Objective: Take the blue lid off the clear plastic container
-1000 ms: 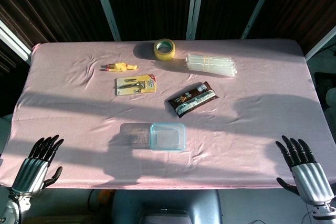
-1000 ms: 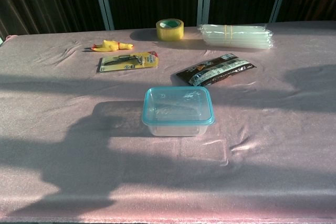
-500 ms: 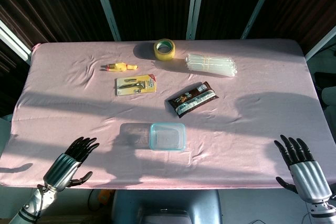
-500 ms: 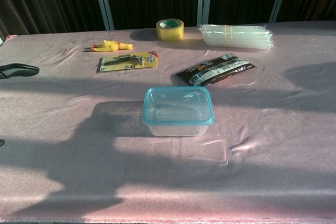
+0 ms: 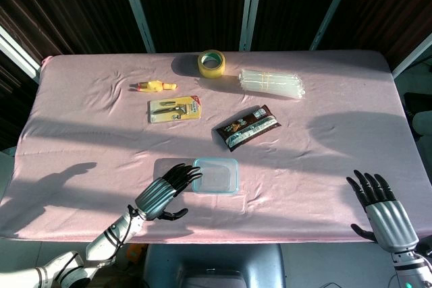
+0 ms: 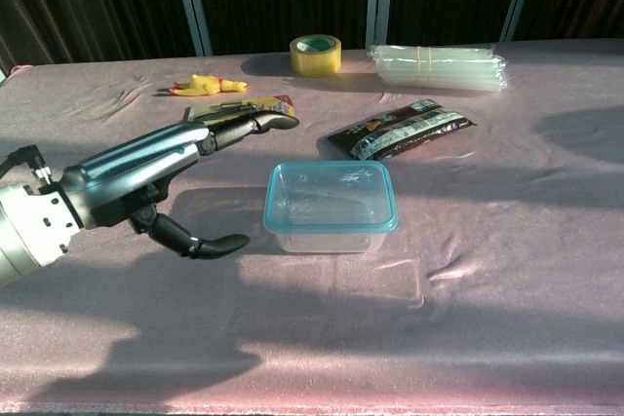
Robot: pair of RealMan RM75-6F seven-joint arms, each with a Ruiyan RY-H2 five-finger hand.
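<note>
A clear plastic container with a blue lid sits near the table's front middle, lid on. My left hand hovers just left of it, fingers stretched out and apart, thumb hanging below, holding nothing. Its fingertips reach the container's left edge in the head view; whether they touch I cannot tell. My right hand is open at the front right, over the table's corner, far from the container. The chest view does not show it.
Further back lie a brown snack packet, a yellow carded razor, a yellow toy, a roll of tape and a bundle of clear tubes. Pink cloth covers the table.
My left hand has swept from the front left corner rightward and inward to the container's left side. The right hand has barely shifted. The container has not moved.
</note>
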